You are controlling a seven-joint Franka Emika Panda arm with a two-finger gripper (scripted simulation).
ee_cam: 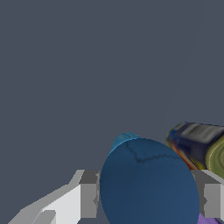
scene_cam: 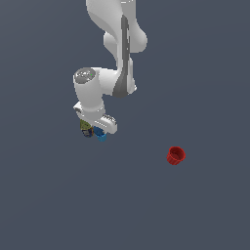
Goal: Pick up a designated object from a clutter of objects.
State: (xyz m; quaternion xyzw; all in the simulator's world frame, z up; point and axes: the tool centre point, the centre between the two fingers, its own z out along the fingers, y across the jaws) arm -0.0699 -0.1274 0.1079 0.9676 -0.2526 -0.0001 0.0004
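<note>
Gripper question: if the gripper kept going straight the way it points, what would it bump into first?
Probably the dark blue cup. In the wrist view it sits right between the fingers of the gripper, filling the gap. The light blue cup and can seem to lie beyond it, though depth is unclear.

The exterior view looks steeply down from high up and far off onto the table [scene_cam: 205,210], with the arm [scene_cam: 119,53] upper centre. The wrist view sits very close behind the dark blue cup [ee_cam: 148,183], which fills its frame. Both views share the olive-yellow can [scene_cam: 86,127] [ee_cam: 199,146] beside that cup.
</note>
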